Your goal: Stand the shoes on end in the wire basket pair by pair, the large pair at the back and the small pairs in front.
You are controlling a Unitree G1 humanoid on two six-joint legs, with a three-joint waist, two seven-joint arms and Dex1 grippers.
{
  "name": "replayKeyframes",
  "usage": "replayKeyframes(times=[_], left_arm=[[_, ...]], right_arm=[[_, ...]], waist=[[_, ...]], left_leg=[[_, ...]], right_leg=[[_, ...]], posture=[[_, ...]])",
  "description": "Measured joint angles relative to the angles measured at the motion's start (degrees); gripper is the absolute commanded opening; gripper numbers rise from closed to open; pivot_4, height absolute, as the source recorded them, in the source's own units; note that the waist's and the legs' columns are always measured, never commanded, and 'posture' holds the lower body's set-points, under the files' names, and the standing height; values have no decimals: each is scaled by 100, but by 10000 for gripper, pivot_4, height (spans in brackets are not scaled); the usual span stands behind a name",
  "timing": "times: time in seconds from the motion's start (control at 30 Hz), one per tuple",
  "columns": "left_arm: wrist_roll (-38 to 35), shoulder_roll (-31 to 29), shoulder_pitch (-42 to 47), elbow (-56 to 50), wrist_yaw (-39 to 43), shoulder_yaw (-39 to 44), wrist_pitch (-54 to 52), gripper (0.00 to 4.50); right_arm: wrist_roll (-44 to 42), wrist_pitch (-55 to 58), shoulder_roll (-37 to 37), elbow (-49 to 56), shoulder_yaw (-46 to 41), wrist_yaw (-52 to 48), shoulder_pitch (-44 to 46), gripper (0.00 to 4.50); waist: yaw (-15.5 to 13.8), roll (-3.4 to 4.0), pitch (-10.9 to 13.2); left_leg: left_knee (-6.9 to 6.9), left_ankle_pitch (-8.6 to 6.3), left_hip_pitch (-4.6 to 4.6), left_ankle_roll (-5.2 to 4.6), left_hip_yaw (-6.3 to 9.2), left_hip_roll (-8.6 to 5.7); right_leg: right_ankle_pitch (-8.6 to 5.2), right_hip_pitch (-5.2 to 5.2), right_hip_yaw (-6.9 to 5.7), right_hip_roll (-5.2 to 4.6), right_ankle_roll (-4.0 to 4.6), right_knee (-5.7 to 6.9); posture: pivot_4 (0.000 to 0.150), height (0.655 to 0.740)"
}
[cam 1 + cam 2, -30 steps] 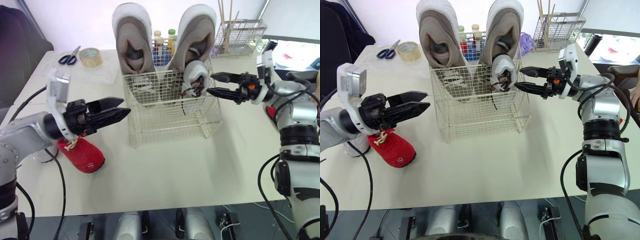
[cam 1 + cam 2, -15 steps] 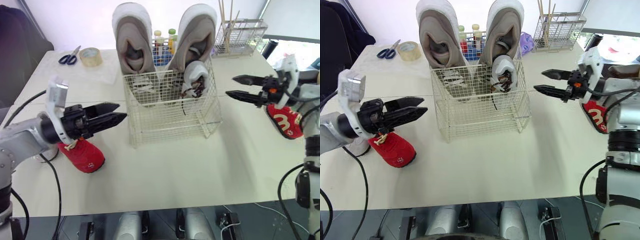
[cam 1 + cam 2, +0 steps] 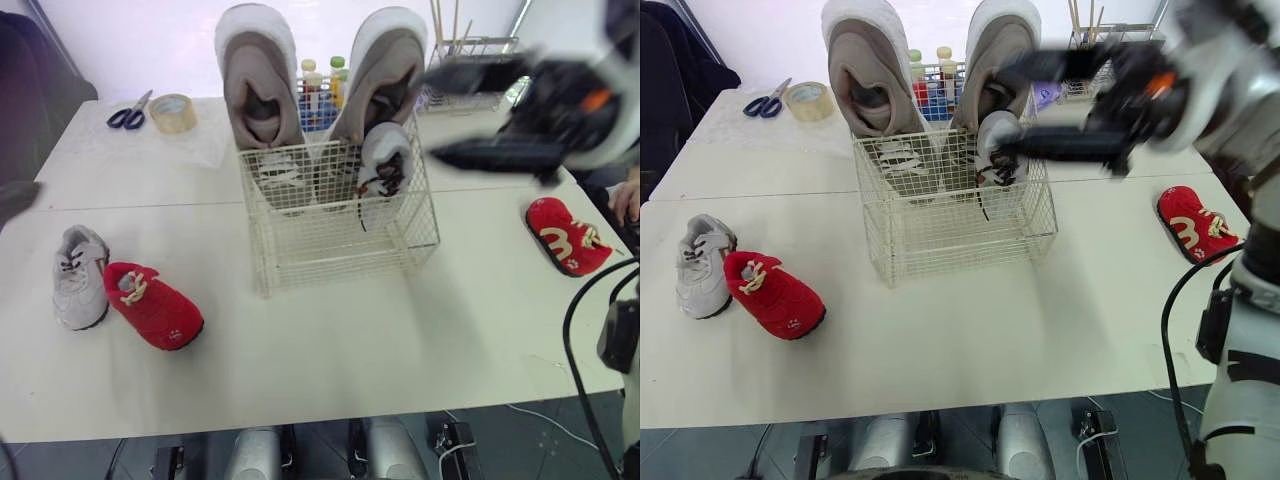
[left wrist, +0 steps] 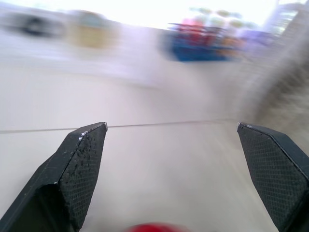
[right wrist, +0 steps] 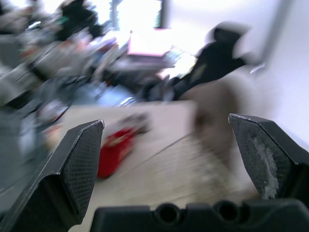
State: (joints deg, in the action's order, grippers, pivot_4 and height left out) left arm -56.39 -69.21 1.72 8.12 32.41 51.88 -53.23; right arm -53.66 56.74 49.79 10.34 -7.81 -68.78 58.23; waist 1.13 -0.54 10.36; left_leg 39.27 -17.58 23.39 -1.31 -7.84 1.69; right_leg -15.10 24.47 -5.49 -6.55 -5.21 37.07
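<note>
The wire basket [image 3: 340,240] holds the large pair [image 3: 258,85] upright at the back. One small grey shoe [image 3: 382,165] stands in front, leaving room beside it. Its likely mate [image 3: 78,276] and two red shoes [image 3: 155,305] [image 3: 565,235] wait on the table [image 3: 330,340]. The left gripper [image 4: 171,128] and right gripper [image 3: 431,112] are empty, fingers apart.

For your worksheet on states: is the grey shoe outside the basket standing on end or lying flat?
Lying flat: the grey shoe rests sole-down on the table.
</note>
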Motion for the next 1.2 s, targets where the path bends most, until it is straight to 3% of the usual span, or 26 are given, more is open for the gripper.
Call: replayKeyframes(times=[0.13,0.17,0.3,0.47,0.6,0.83,0.93,1.1,1.17,1.2], left_arm=[[605,-296,-634,979,1233,426,131,44547],[736,-409,-883,1370,1850,463,151,44547],[1237,-637,-857,2634,3297,-294,385,44547],[1964,-423,773,3842,3598,-1641,1133,44547],[2623,130,2220,4909,3396,-2472,1732,44547],[3388,537,3508,6133,3005,-3020,2476,44547],[3604,704,3726,6351,2903,-3089,2524,36438],[3756,835,3794,6399,2894,-3086,2548,10996],[3824,850,3795,6403,2856,-3080,2580,2400],[3833,850,3796,6404,2838,-3076,2603,163]], right_arm=[[-174,68,-25,329,238,-277,-97,45000],[-273,86,-14,482,259,-397,-180,45000],[-586,200,-22,1118,555,-683,-704,45000],[-348,34,17,1152,751,-635,-744,45000],[-323,46,126,1142,740,-553,-818,45000],[-363,261,358,1172,687,-278,-822,45000],[-473,429,595,1216,614,-229,-807,45000],[-819,678,1042,1394,359,-260,-624,45000],[-913,709,1077,1482,312,-255,-620,45000],[-923,709,1080,1485,312,-247,-620,45000]], waist=[[-61,-5,-1],[-57,-19,-5],[-47,-27,-10],[-60,-36,-14],[-46,-58,-21],[-19,-78,-22],[-37,-80,-23],[-37,-81,-24],[-35,-81,-24],[-34,-81,-24]], left_leg=[[0,-6,5,-9,-4,-13],[-1,-6,5,-7,-4,-10],[-2,-5,3,-2,-4,1],[-1,-3,5,1,-1,2],[2,-2,10,-3,-9,6],[2,-2,10,-4,-16,8],[5,-2,9,-4,-15,9],[8,-2,8,-5,-11,10],[9,-3,7,-5,-11,10],[9,-2,7,-5,-12,10]], right_leg=[[0,5,-11,-22,0,-2],[0,7,-16,-21,0,-3],[0,10,-42,-22,1,7],[4,9,-51,-22,7,11],[5,12,-75,-24,7,11],[5,12,-84,-24,6,12],[5,12,-84,-26,6,12],[5,11,-84,-29,6,13],[5,11,-84,-29,6,14],[5,10,-84,-30,6,14]], posture=[[1500,7400],[1500,7400],[1500,7400],[1500,7400],[1500,7400],[1500,7400],[1500,7400],[1500,7400],[1500,7400],[1500,7400]])
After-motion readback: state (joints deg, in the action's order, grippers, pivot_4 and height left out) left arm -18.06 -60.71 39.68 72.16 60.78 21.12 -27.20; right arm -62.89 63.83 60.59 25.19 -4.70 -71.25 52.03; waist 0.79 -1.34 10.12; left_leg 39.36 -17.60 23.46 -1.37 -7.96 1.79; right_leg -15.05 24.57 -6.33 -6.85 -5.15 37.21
